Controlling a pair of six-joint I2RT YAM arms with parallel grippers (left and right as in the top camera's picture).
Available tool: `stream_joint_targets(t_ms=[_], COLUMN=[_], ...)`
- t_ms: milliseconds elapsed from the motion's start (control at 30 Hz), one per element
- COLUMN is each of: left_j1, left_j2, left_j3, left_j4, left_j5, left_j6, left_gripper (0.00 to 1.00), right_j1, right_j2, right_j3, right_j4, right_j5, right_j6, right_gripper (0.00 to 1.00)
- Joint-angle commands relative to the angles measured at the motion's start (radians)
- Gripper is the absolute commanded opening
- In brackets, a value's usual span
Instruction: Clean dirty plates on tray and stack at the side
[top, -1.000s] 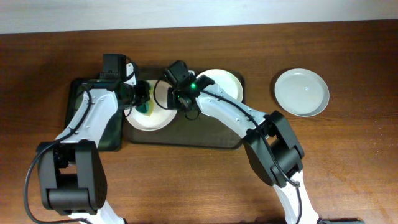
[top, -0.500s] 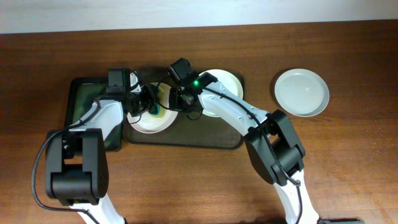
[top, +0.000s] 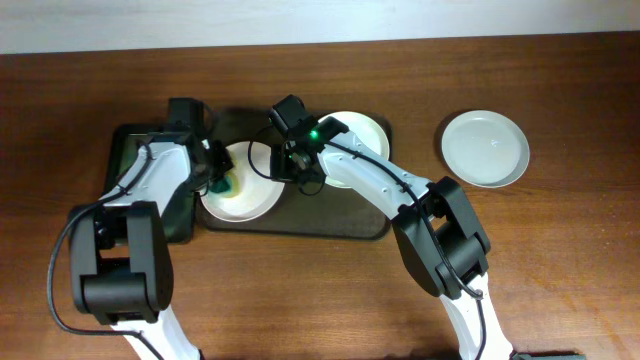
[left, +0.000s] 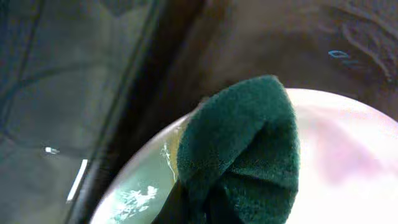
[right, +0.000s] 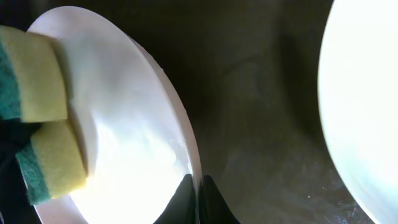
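A white plate (top: 245, 190) lies on the dark tray (top: 300, 220), left of middle. My right gripper (top: 290, 165) is shut on the plate's right rim (right: 186, 143), one finger on each side. My left gripper (top: 215, 180) is shut on a green and yellow sponge (top: 228, 183) pressed on the plate's left part; the sponge shows at the lower middle of the left wrist view (left: 249, 155) and shows at the left in the right wrist view (right: 37, 124). A second white plate (top: 360, 135) sits on the tray's right part. A clean white plate (top: 485, 148) rests on the table at the right.
A dark green basin (top: 135, 165) stands at the left, against the tray. The wooden table (top: 560, 260) runs around both.
My left gripper has moved the sponge back left across the plate after reaching toward its middle. The right gripper keeps hold of the rim and has barely moved.
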Motion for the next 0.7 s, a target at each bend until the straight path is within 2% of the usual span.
stream_joint_targets(t_ms=[0,100,233,433,500,600,667], left_j1=[0.021,-0.045,-0.134,-0.02,0.014,0.011,0.011], left_j2=[0.023,0.026,0.026,0.026,0.026,0.021,-0.042], left_j3=[0.01,0.01,0.01,0.01,0.01,0.011,0.043], left_j4=[-0.003,0.038,0.073,0.052,0.006,-0.004,-0.034], left_j5=[0.016,0.138,0.148,0.077,0.016,0.05,0.085], left_j6=[0.032,0.032,0.029,0.031,0.072,0.084,0.098], left_gripper=[0.0,0.0,0.0,0.0,0.0,0.0,0.0], right_j1=[0.004,0.004,0.004,0.004,0.004,0.004,0.004], right_j2=[-0.01,-0.01,-0.01,-0.01,-0.01,-0.01,-0.01], right_j3=[0.021,0.021,0.021,0.021,0.021,0.021,0.021], right_j4=[0.004,0.004,0.004,0.003,0.003,0.0,-0.005], right_j5=[-0.012,-0.012,-0.012,-0.012,-0.012,-0.013,-0.013], right_j6=[0.005,0.005,0.005,0.005,0.005,0.005,0.005], right_gripper=[0.04,0.04,0.04,0.04,0.04,0.04,0.04])
